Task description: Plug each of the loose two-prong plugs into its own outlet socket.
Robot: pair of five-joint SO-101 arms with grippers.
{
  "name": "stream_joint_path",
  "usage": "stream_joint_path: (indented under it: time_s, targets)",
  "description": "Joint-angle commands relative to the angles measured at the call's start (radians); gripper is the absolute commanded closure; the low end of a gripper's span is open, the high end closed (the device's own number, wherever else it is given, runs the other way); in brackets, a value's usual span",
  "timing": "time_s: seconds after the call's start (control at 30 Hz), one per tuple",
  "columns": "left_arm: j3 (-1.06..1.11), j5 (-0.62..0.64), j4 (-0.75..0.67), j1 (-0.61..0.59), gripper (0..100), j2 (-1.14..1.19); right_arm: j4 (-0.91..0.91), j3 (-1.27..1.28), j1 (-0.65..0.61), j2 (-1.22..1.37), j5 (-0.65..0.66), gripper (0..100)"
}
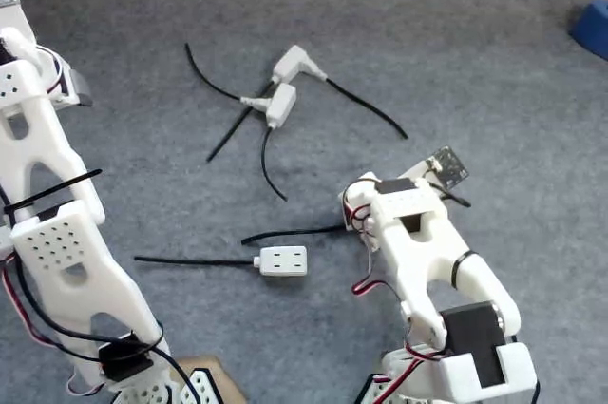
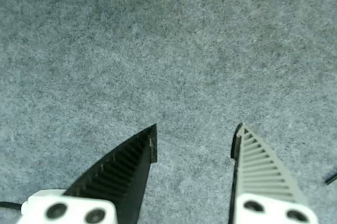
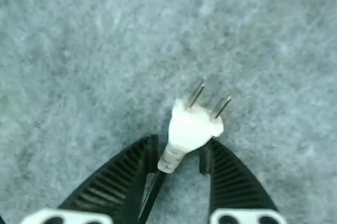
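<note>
A white two-prong plug [image 3: 190,125] on a black cord sits between the fingers of my right gripper [image 3: 179,147], which is part open around its base. Its prongs point away, just above the grey carpet. In the high view that cord [image 1: 294,231] runs out from under the right arm [image 1: 418,233]. A loose white outlet socket [image 1: 283,259] on its own black cord lies left of that arm. Farther back lie two white sockets [image 1: 294,64], each with a plug in it [image 1: 279,105], close together with crossing cords. My left gripper [image 2: 195,134] hangs open over bare carpet at the far left.
The left arm [image 1: 43,166] stretches along the table's left side. A blue object [image 1: 593,28] sits at the far right edge. The tip of a black cord [image 2: 331,177] shows beside the left gripper. Grey carpet [image 1: 456,71] covers the table.
</note>
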Motion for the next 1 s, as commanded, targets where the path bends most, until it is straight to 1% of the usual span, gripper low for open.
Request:
stream_joint_path:
  time_s: [0.0,0.07,0.13,0.23,0.43,0.47,0.5,0.57,0.67,0.7,0.77,0.83,0.9,0.93,0.97]
  targets:
    - [-0.031,0.006,-0.002,-0.008,77,-0.027,-0.012,-0.050,-0.010,0.024,-0.005,91.9]
    - [-0.031,0.006,-0.002,-0.008,77,-0.027,0.022,-0.036,-0.005,0.024,-0.005,97.4]
    - [-0.031,0.006,-0.002,-0.008,77,-0.027,0.101,-0.030,-0.008,0.024,-0.005,96.9]
    - [-0.030,0.006,-0.002,-0.005,77,-0.025,0.205,-0.033,-0.012,0.022,-0.005,99.4]
    - [-0.030,0.006,-0.002,-0.002,77,-0.025,0.231,-0.054,-0.013,0.021,-0.003,99.2]
    - [-0.030,0.006,-0.002,-0.002,77,-0.025,0.252,-0.071,-0.010,0.021,0.003,99.2]
    - [-0.030,0.006,-0.002,-0.002,77,-0.025,0.294,-0.096,-0.010,0.021,0.041,99.2]
    - [-0.030,0.006,-0.002,-0.002,77,-0.024,0.403,-0.194,-0.013,0.021,0.183,99.2]
    - [-0.036,0.006,-0.002,-0.001,77,0.007,0.648,-0.421,-0.013,0.030,0.448,99.2]
    - [-0.038,0.006,-0.006,0.001,77,0.021,0.725,-0.498,-0.008,0.030,0.572,99.2]
    - [-0.038,0.006,-0.009,0.008,77,0.047,0.839,-0.645,-0.007,0.030,0.875,99.2]
    - [-0.039,0.005,-0.009,0.010,77,0.061,0.917,-0.774,-0.010,0.030,1.188,99.2]
    - [-0.045,0.003,-0.009,0.010,77,0.058,0.978,-0.888,-0.005,0.030,1.471,99.2]
    - [-0.061,0.002,-0.009,0.008,77,0.054,1.007,-0.937,-0.005,0.030,1.579,99.2]
    - [-0.074,-0.020,-0.005,0.008,77,0.053,1.030,-0.970,-0.004,0.030,1.643,99.2]
